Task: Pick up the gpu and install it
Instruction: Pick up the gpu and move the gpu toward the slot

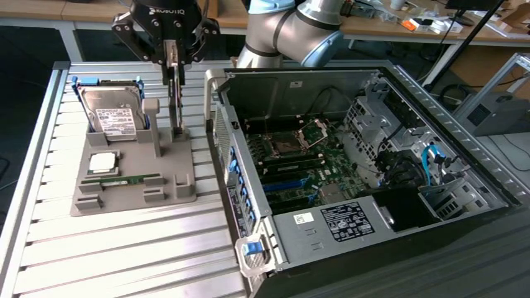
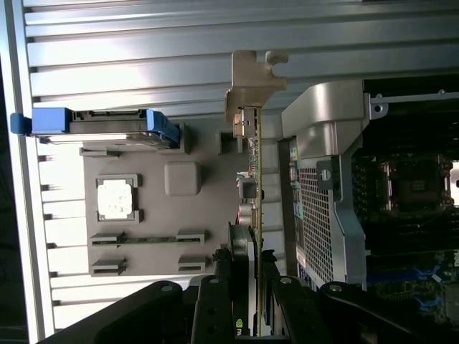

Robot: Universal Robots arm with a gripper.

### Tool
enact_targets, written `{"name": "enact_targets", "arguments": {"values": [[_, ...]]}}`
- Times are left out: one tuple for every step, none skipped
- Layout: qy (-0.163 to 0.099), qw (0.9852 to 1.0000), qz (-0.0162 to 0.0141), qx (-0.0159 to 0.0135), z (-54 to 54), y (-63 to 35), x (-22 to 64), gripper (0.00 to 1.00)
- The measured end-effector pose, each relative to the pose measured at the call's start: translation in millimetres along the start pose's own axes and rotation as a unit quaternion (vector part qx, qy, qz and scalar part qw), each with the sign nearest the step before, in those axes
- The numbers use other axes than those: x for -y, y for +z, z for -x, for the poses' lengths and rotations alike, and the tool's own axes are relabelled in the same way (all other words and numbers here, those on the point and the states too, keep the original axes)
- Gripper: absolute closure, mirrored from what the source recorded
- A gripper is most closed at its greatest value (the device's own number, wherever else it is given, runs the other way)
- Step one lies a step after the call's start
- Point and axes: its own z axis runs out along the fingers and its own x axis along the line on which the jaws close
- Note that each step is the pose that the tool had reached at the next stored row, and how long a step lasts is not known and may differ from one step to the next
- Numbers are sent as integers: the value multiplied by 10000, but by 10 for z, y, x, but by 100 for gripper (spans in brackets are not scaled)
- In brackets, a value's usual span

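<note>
Slats of pale ribbed aluminium form the counter, which runs across the foreground; behind it we see wooden desks with loose clutter along the far side of the room.

Starting at the exterior view's left, a grey moulded holder lies flat on the counter. A hard drive leans in blue rails at the far end of the holder, its white label too small for us to read. Nearer the camera sit a square processor chip and then a slim green memory stick in its groove.

Just to the right of these, at the holder's edge nearest the computer, the gpu stands on edge, thin and upright. The gripper hangs directly above it, fingers pointing down and drawn in against the two faces of the card's upper part, so we read it as clamped on the gpu. The wrist view shows the same grasp: the gpu appears edge-on, running out from between the dark fingers of the gripper to its pale metal end bracket. The card's lower edge reaches down to the holder's post, and we cannot tell whether it is seated there or lifted clear. On the gripper body we make out "ROBOTIQ".

Further right, the grey arm curves down behind an open computer case lying on its side, its motherboard exposed. A black-and-white label sits on the power supply, its print illegible to us.
</note>
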Motion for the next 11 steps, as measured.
{"name": "enact_targets", "arguments": {"values": [[0,10000,0,0,0,-5,0,73],[0,10000,0,0,0,-10,0,73],[0,10000,0,0,0,-17,-1,73],[0,10000,0,0,0,-21,-1,73],[0,10000,0,0,1,-26,-1,73],[0,10000,0,0,1,-32,-1,73],[0,10000,0,0,1,-37,-2,73],[0,10000,1,0,1,-42,-2,73],[0,10000,1,0,1,-47,-2,73],[0,10000,1,0,1,-52,-2,73],[0,10000,1,0,1,-57,-2,73]]}}
